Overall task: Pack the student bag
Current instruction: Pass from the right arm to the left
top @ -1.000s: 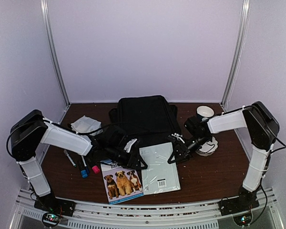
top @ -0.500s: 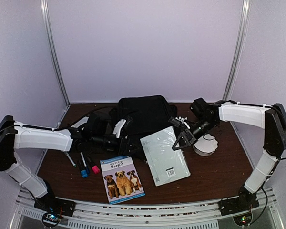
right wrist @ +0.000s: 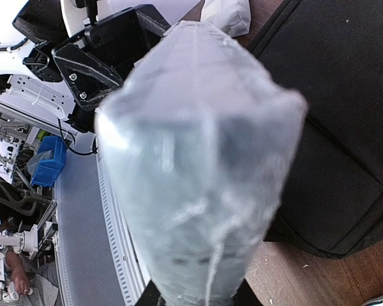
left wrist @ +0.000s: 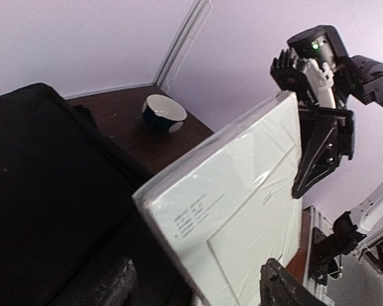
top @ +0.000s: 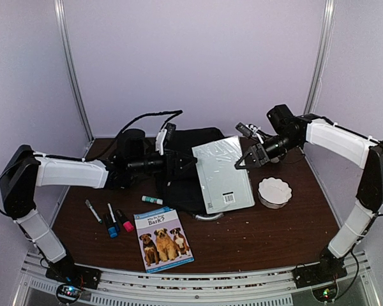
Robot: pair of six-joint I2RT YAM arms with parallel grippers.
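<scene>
Shrink-wrapped pale flat packet point(top: 223, 173) now lifted off brown table point(top: 274, 236), tilted over large black fabric backpack point(top: 179, 190) at back centre; right gripper point(top: 247, 160) clenched on its right edge; left gripper point(top: 186, 167) released; bare tabletop front right.

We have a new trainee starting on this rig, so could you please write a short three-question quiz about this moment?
1. Fill in: the left fingers stand ____.
2. Which fingers hold the wrapped pale pad up over the student bag? A) left fingers B) right fingers C) neither
3. True or false: the dog book lies inside the student bag.
Key: 1 open; 2 B; 3 false.
</scene>
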